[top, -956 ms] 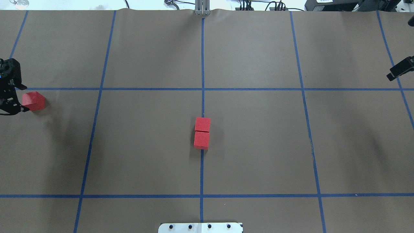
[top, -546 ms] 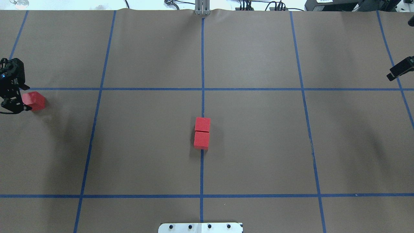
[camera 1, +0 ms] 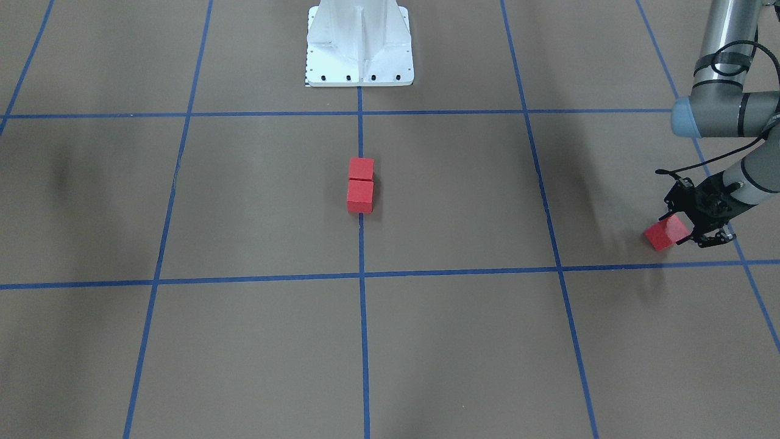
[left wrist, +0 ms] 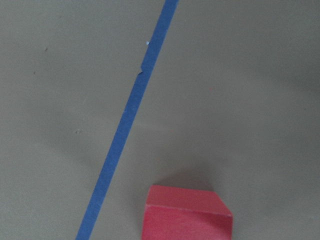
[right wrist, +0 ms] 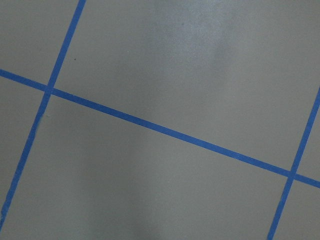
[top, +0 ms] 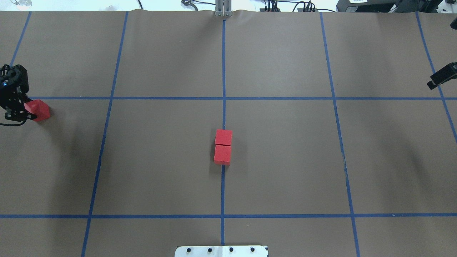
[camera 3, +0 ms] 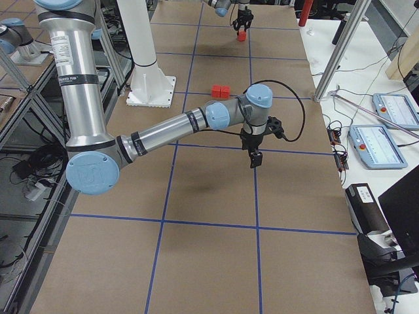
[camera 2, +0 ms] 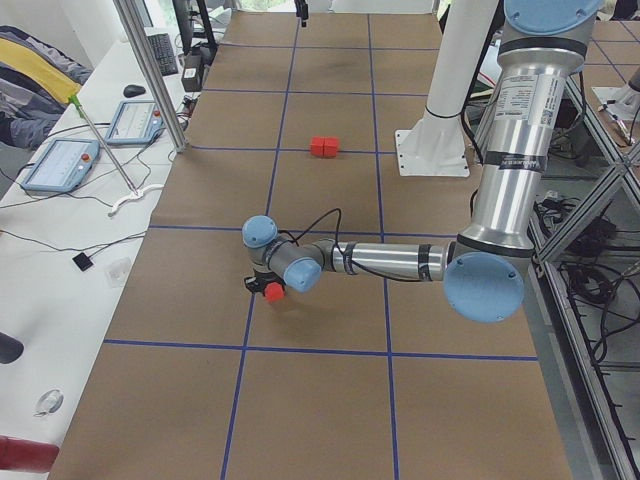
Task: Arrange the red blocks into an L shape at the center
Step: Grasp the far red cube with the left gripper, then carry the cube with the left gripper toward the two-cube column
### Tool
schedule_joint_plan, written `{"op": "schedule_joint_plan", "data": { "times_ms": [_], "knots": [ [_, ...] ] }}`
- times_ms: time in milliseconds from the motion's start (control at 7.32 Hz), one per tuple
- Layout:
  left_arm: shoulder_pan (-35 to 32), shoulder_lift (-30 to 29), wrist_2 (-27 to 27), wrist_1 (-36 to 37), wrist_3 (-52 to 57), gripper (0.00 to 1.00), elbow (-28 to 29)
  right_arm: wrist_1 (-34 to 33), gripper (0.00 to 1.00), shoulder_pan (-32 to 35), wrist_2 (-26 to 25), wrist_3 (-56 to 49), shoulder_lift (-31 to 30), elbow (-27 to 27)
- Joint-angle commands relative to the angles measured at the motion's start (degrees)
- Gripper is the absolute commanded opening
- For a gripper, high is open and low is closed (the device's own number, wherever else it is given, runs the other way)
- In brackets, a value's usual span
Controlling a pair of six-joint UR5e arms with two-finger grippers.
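- Facing the robot: shows two red blocks touching end to end on the middle blue tape line, at the center of the brown counter, on the operators' side of the white robot base.
- Shows a third red block well apart at the view's right, askew to the grid, down between the left fingers. Cannot tell whether clamped or merely flanked, with part of that block hidden behind black linkage.
- From overhead: puts the pair on the middle line and the third red block near the far left edge, partly covered by the left fingers. Catches the right fingers only as a dark bar cut off by the right edge; apart or together, impossible to tell.
- From the robot's left end: finds most of the third red block under the tip of the left arm.
- From the right end: shows the right fingers pointing down above bare counter, too small to judge the gap.
- Left wrist: frames the third red block cut off by the bottom edge, beside a tape line.
- Right wrist: takes in only crossing tape lines on bare counter.
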Motion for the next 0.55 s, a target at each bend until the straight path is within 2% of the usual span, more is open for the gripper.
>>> {"op": "schedule_joint_plan", "data": {
  "times_ms": [0,137,273,410],
  "knots": [
    [0.0,-0.09,-4.23,-0.05,0.0,0.01,-3.2,0.0,1.0,0.0,0.0,0.0,0.0,0.0],
    [-0.09,0.08,-3.65,-0.05,-0.52,0.01,-7.32,0.0,1.0,0.0,0.0,0.0,0.0,0.0],
    [-0.17,-0.09,-2.77,-0.05,-3.92,0.05,-11.71,0.0,1.0,0.0,0.0,0.0,0.0,0.0],
    [-0.26,-0.79,0.98,0.13,-7.17,0.03,-15.41,0.0,1.0,0.0,0.0,0.0,-0.09,0.0]
  ]
}}
